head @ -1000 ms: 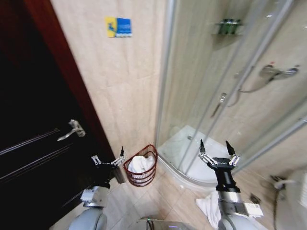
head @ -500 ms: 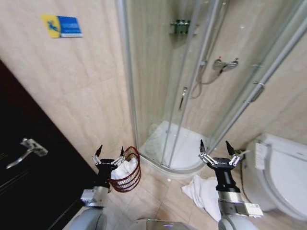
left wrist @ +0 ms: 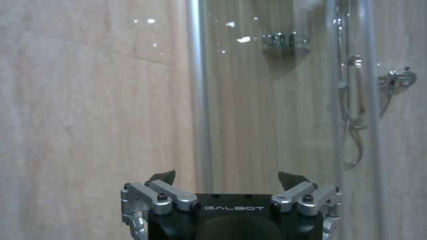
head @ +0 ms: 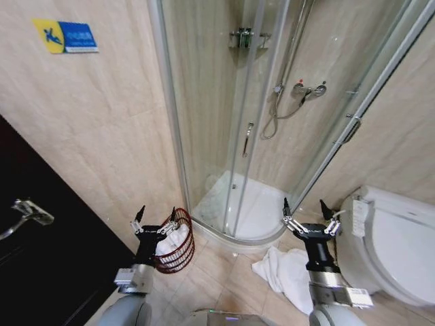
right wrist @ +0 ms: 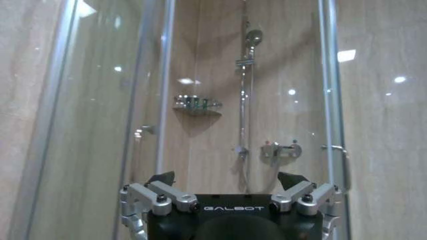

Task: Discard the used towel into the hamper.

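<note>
White towel (head: 285, 270) on floor; hamper (head: 178, 242) beside left gripper (head: 157, 214).

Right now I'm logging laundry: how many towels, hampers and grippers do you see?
Towels: 2, one on the floor, one in the hamper
Hampers: 1
Grippers: 2, left gripper, right gripper
Total: 5

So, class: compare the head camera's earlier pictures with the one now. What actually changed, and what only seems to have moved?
The camera swung to the robot's right: door and wall sign slid left, the white toilet came into view. That is no move of things. The reddish-brown open-weave hamper and the crumpled white towel on the floor lie as before. The left gripper and right gripper stay open, raised, holding nothing.
</note>
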### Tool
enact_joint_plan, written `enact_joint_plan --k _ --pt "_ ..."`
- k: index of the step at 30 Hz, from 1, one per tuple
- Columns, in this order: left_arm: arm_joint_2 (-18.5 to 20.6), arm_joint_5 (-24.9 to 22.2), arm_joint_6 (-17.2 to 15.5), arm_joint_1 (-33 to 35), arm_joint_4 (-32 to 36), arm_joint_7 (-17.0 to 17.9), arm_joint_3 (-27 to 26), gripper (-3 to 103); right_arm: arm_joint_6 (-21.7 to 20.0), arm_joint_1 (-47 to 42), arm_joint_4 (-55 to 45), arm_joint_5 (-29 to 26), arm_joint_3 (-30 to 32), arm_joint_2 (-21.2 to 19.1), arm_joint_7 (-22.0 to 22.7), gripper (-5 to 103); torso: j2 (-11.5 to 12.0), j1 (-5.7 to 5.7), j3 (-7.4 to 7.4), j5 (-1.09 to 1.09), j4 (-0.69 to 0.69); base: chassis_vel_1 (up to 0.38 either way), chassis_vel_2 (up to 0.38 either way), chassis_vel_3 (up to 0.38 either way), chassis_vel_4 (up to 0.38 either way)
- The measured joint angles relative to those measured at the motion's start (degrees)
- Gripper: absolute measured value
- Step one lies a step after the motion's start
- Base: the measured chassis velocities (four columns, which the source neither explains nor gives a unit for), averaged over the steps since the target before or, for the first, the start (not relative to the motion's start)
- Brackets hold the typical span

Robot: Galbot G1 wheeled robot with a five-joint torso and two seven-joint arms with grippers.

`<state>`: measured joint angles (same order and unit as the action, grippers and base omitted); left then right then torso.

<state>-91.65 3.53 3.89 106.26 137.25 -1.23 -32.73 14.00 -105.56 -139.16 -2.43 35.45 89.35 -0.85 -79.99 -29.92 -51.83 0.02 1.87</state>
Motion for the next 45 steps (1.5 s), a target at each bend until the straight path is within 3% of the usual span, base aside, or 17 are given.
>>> enact_joint_plan --k 20,25,45 --pt "0.0 0.0 0.0 0.0 0.0 0.0 0.0 100 0.0 0.0 0.0 0.0 0.0 0.0 0.0 100 0.0 -0.02 -0.01 0.02 0.00 -0.233 -0.236 0.247 0.225" --pt "0.0 0.0 0.0 0.0 0.0 0.0 0.0 100 0.0 0.0 0.0 0.0 0.0 0.0 0.0 100 0.0 0.03 0.01 -0.05 0.01 0.064 -0.045 -0.001 0.013" --pt "0.0 0.0 0.0 0.0 0.0 0.0 0.0 100 0.0 0.0 0.0 0.0 0.0 0.0 0.0 100 0.0 -0.01 0.00 -0.02 0.00 -0.016 0.003 -0.045 -0.027"
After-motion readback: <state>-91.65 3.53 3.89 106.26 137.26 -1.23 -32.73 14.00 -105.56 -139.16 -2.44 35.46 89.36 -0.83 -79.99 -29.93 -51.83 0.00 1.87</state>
